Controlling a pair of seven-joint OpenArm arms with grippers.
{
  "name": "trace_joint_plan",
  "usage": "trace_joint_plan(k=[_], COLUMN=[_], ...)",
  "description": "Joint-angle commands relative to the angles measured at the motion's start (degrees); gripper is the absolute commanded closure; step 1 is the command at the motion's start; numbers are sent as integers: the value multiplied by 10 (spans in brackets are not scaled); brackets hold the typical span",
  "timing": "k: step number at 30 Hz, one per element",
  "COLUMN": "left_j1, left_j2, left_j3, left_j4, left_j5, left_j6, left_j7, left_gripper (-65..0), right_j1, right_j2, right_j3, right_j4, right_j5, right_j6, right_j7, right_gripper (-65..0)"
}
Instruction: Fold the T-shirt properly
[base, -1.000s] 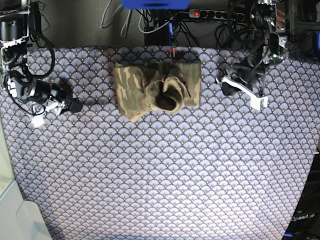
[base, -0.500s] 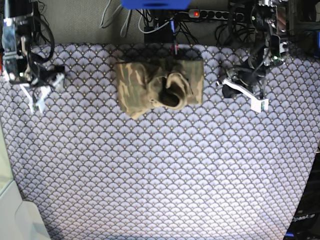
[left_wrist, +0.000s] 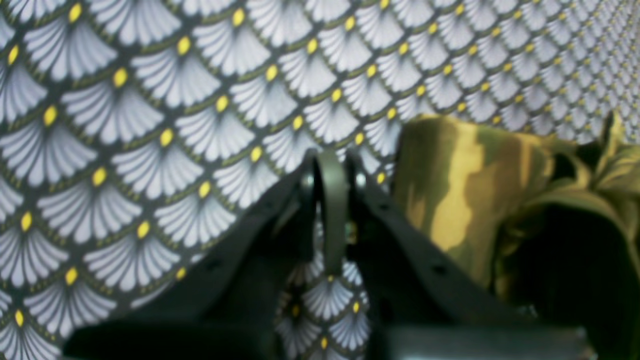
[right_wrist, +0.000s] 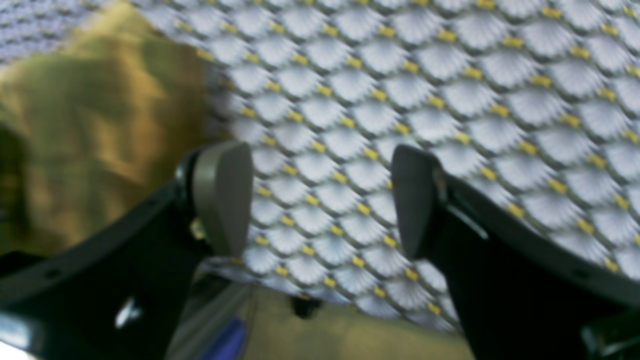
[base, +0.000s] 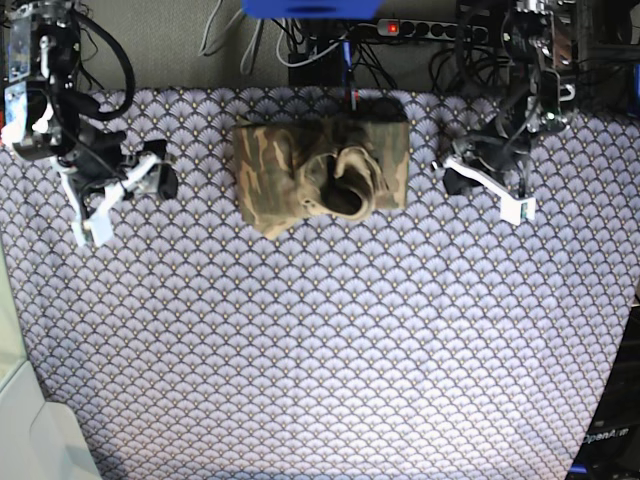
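Step, by my guess: tidy last fold. Right gripper (base: 95, 205) should come in low from 9 o'clock and pinch loose edge, not bunched middle.

Right gripper jaws wide apart, empty. Left gripper (base: 500, 195) at 3 o'clock of shirt, jaws closed, holding nothing.

T-shirt (base: 320, 175) at 12 o'clock on scallop-print tablecloth (base: 330, 350): camouflage bundle, roughly rectangular, rumpled hollow right of centre; wrist views blurred.

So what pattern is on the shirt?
Camouflage in tan, olive and brown on the shirt, clearest in the base view.

closed left tool (left_wrist: 330, 210), T-shirt (left_wrist: 465, 190), tablecloth (left_wrist: 200, 100)
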Motion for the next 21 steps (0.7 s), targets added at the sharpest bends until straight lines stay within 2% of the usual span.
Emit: trace_joint_plan(k=[1,7,14,18,21], left_j1=[-4,0,2,2,2], left_j2=[-5,-6,-7,-7,-7], left_j3=[-2,-5,-6,-7,-7], left_j4=[9,9,9,9,9], left_j5=[-5,-4,-4,-4,-3], left_j6=[-2,1,1,2,2], left_j7=[-8,-7,-7,-7,-7], left_gripper=[-9,-9,-9,-9,-9], right_j1=[3,4,30,42,47], right_j2=[8,10,11,-17,-26], right_j3=[5,3,-50,-55,-54], right_j4=[10,11,11,12,12], right_j5=[13,83,87,87,87], right_j6=[1,1,2,2,2], right_j7=[5,13,18,18,18], right_gripper=[-443,-443,-443,-443,-443])
